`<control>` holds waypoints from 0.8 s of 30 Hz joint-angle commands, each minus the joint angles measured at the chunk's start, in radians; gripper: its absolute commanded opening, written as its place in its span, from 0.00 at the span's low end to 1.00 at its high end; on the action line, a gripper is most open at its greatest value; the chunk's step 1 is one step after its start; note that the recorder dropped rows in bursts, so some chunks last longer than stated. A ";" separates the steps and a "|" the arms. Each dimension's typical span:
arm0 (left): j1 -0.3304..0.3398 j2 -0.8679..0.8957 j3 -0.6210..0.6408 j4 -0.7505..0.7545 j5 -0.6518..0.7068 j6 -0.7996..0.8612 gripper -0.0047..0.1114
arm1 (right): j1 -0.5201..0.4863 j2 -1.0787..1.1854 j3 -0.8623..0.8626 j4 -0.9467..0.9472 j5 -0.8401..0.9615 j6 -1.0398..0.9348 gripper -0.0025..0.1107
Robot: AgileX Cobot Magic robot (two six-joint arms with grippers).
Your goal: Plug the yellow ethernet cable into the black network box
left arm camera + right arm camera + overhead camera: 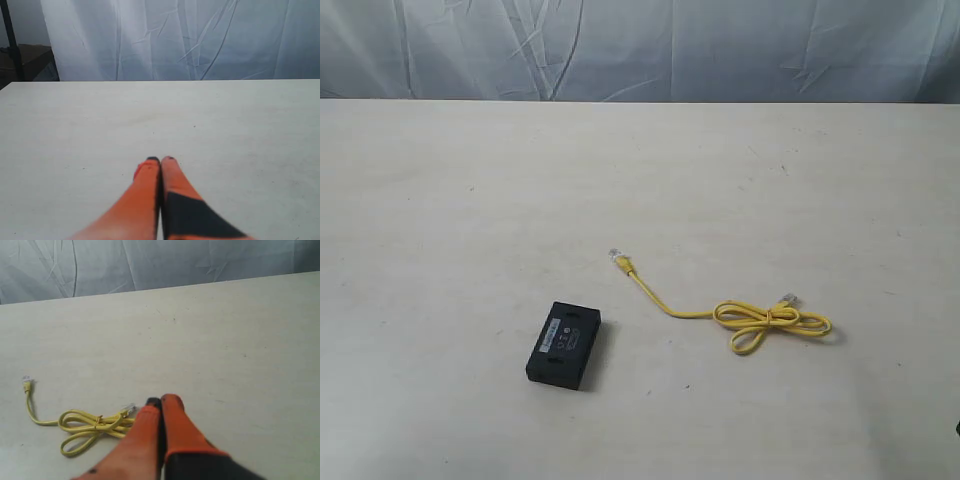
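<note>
Exterior view shows yellow ethernet cable (740, 313) tied in a bow

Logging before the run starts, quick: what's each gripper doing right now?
Left gripper: closed, fingers together, holding nothing.
Right gripper: closed, holding nothing; the yellow ethernet cable is not in its fingers.
</note>
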 commanded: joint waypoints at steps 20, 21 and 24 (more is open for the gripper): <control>0.002 -0.005 0.004 0.000 -0.016 -0.003 0.04 | -0.006 -0.006 -0.004 -0.008 -0.552 -0.030 0.02; 0.002 -0.005 0.004 0.000 -0.016 -0.003 0.04 | -0.006 -0.006 -0.013 -0.008 -0.540 -0.030 0.02; 0.002 -0.005 0.004 0.000 -0.016 -0.003 0.04 | -0.006 -0.002 -0.072 -0.012 -0.406 -0.036 0.02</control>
